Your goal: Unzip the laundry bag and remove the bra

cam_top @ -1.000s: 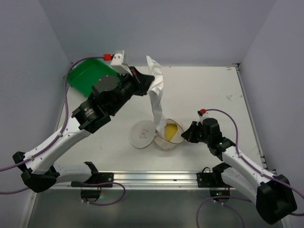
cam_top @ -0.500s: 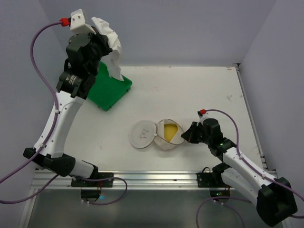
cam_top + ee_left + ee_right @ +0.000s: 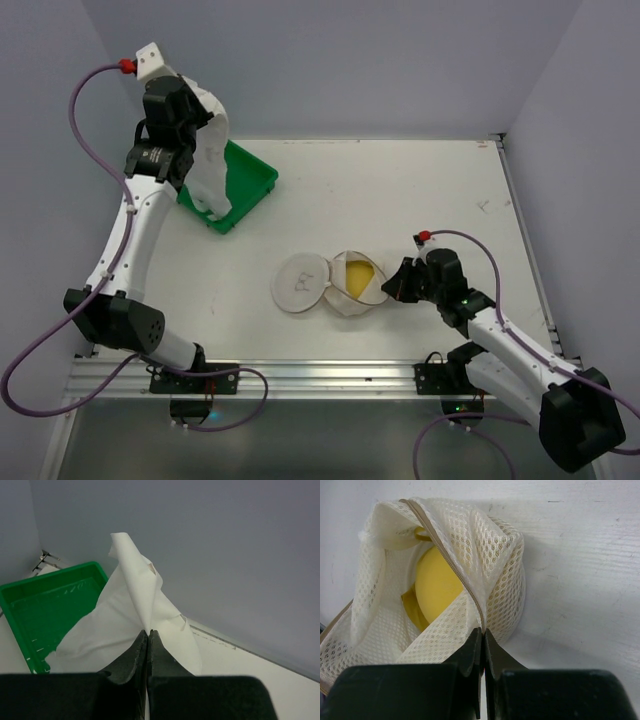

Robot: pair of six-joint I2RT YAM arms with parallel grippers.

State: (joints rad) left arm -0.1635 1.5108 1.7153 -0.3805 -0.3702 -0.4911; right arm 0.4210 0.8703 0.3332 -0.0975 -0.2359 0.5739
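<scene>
Left fingers (image 3: 148, 634) pressed together, pinching a fold of a white cloth (image 3: 208, 168), which is held up at the far left and hangs down into the green tray (image 3: 252, 182). Right fingers (image 3: 482, 636) pinched shut on the zip edge of the laundry bag (image 3: 348, 298), which sits unzipped mid-worktop (image 3: 430, 190). Its round lid (image 3: 302, 282) is flipped flat to the left, and a yellow rounded thing (image 3: 437, 580) shows inside.
</scene>
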